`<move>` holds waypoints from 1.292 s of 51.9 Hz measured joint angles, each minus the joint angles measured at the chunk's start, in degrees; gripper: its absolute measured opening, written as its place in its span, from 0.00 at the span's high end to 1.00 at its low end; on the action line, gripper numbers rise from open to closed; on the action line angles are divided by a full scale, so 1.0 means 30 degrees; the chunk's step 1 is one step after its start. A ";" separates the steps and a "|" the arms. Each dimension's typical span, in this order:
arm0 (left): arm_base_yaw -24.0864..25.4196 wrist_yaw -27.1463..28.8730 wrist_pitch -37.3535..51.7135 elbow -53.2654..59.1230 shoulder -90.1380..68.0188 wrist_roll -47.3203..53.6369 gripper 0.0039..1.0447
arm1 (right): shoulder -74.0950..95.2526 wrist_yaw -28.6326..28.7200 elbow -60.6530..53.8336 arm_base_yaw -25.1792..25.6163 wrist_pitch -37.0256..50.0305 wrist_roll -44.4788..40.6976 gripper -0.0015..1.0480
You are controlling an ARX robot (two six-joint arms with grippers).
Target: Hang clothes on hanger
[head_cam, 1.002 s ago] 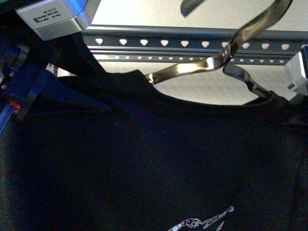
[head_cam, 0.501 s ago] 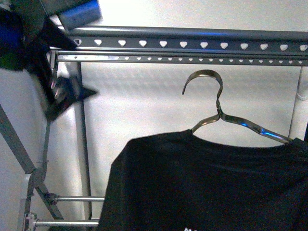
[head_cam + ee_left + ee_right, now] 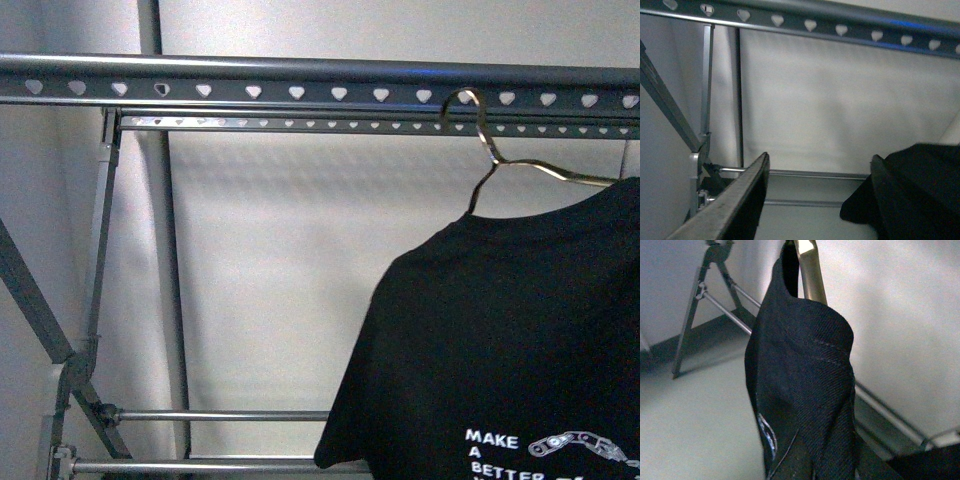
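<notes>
The black T-shirt (image 3: 510, 330) hangs on a metal hanger (image 3: 490, 150) at the right of the front view, white lettering and a chain print low on its back. The hanger's hook sits at the perforated rail (image 3: 300, 92). Neither arm shows in the front view. In the right wrist view my right gripper (image 3: 815, 467) is shut on a bunched fold of the T-shirt (image 3: 805, 380), with the hanger's arm (image 3: 810, 275) poking out above the cloth. My left gripper (image 3: 817, 200) is open and holds nothing; black cloth (image 3: 925, 175) lies just behind one finger.
The drying rack has grey upright posts (image 3: 165, 260), diagonal braces (image 3: 40, 300) and low crossbars (image 3: 220, 415) at the left. A pale wall (image 3: 300, 250) stands behind it. The rack's leg (image 3: 695, 305) and the floor (image 3: 695, 430) show in the right wrist view.
The T-shirt and hanger have moved right and up, and the hook has gone from below the rail up to it. The left arm has left the front view.
</notes>
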State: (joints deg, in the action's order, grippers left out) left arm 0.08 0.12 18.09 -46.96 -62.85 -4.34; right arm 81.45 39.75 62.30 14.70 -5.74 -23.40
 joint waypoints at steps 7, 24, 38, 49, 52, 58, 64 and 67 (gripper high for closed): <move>-0.0036 -0.0044 0.1588 0.3657 0.1406 0.0925 0.65 | 0.0481 -0.0095 0.2033 -0.0219 0.0743 0.5792 0.95; -0.0029 -0.0044 0.3781 0.9347 0.4743 0.1333 0.97 | 0.3111 -0.1399 0.6870 -0.1158 0.0576 1.3959 0.95; -0.0029 -0.0044 0.3956 1.2509 0.7759 0.1348 0.97 | 0.4903 -0.3475 0.7184 -0.2703 -0.0685 1.3398 0.95; -0.0029 -0.0029 0.3308 1.3602 0.9508 0.1348 0.97 | 0.3971 -0.5690 0.4371 -0.3541 0.2040 1.1737 0.84; -0.0029 -0.0036 0.3024 1.3865 1.0032 0.1348 0.97 | 0.3133 -0.7096 0.2412 -0.3803 0.4422 1.0571 0.74; -0.0029 -0.0036 0.2514 1.4207 1.0907 0.1355 0.97 | 0.0685 -0.9377 -0.1632 -0.3869 0.9967 0.9173 0.58; -0.0029 -0.0029 0.1676 1.4630 1.2182 0.1355 0.97 | -0.5479 -0.8466 -0.7949 -0.2856 1.5686 1.0346 0.33; -0.0029 -0.0036 0.1392 1.4732 1.2582 0.1355 0.97 | -0.7956 -0.8502 -0.9908 -0.2353 1.6043 1.1001 0.26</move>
State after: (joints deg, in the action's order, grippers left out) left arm -0.01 0.01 22.26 -2.76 -25.10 -0.27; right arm 57.58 14.24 32.58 7.64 42.39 9.61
